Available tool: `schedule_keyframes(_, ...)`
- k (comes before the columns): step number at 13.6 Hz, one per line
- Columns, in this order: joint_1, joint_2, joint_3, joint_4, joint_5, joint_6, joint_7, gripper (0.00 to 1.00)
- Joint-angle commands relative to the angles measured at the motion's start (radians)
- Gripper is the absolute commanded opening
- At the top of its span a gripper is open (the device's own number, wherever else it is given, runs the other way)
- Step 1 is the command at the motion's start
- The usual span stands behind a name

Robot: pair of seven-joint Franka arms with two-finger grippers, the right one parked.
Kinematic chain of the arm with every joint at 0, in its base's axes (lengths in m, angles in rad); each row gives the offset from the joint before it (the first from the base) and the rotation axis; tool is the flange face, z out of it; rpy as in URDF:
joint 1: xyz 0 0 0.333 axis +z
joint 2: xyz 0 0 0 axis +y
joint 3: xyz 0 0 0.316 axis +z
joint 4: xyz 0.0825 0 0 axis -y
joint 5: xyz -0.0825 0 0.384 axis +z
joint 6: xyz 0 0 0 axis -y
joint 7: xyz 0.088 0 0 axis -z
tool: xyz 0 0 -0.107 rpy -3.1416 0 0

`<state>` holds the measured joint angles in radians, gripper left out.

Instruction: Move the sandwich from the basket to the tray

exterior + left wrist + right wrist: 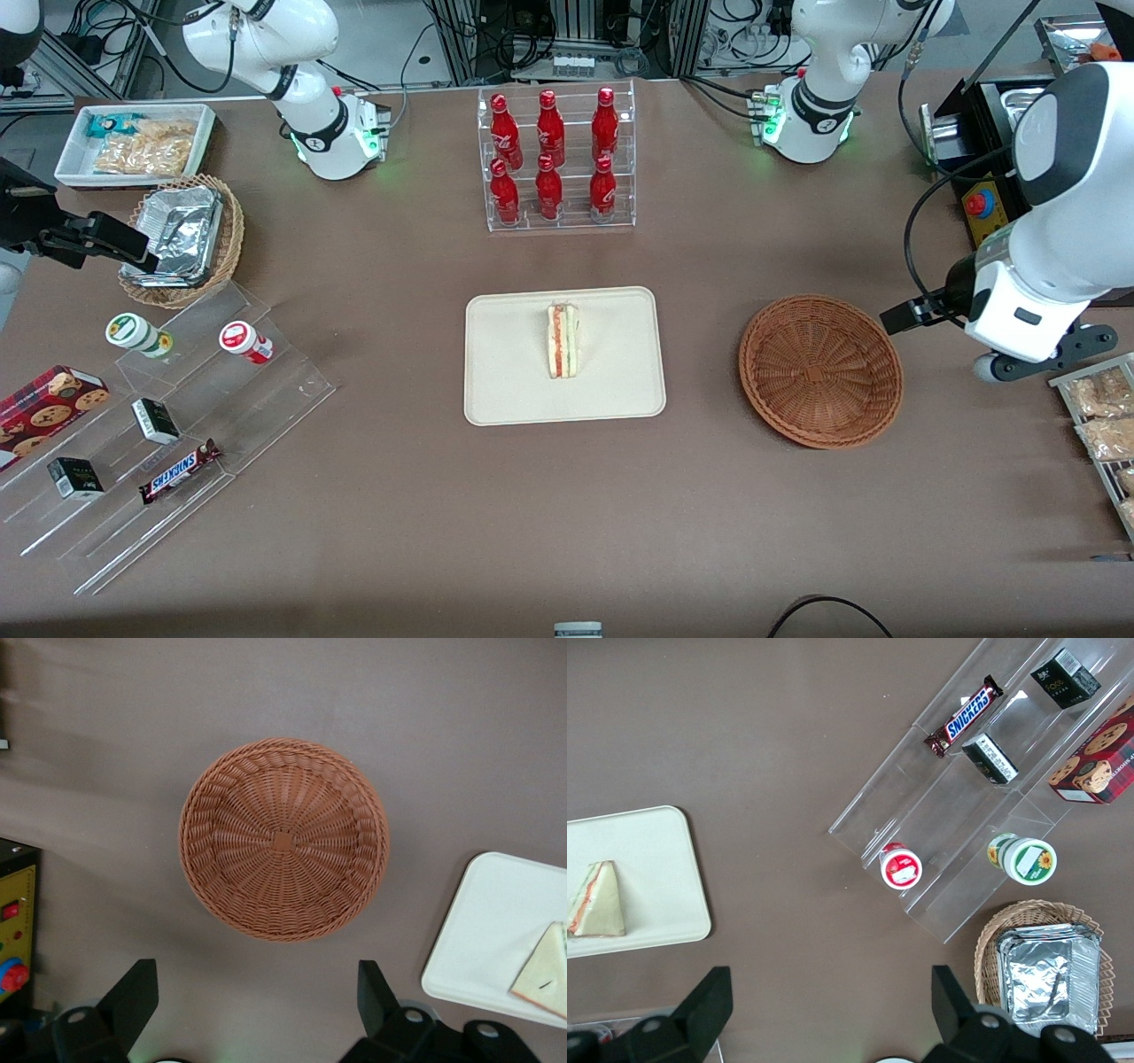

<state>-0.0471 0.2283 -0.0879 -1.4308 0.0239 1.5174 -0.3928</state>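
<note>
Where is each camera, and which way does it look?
Front view: faces both arms, looking down at the tray and sandwich.
Left wrist view: on the working arm, looking down at the empty basket; the open gripper shows.
Right wrist view: on the parked arm, looking down at the snack stand.
All three show the tray.

The working robot arm [1059, 204] is made of big, round, shiny white shells with a dark grey band where two parts meet. Its white round foot [802, 133] has a black ring around it and small green lights glowing on the side. A thin black cable [911, 230] loops down along the arm to the boxy white wrist. The black two-finger gripper [257, 1001] hangs above the table, beside the round reddish-brown woven basket [283, 840]. Its flat, pointed black fingers [133, 997] stand wide apart, and each has a round silver screw near its root.
</note>
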Motion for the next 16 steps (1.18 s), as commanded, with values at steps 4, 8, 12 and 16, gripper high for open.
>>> schedule_keyframes(4, 0.003, -0.082, 0.069, -0.025, -0.013, -0.071, 0.189, 1.00)
schedule_keyframes(8, 0.010, -0.119, 0.108, -0.037, -0.012, -0.071, 0.284, 1.00)
schedule_keyframes(12, 0.149, -0.121, -0.042, -0.016, -0.039, -0.071, 0.285, 1.00)
schedule_keyframes(16, 0.151, -0.155, -0.046, -0.048, -0.027, -0.068, 0.293, 1.00)
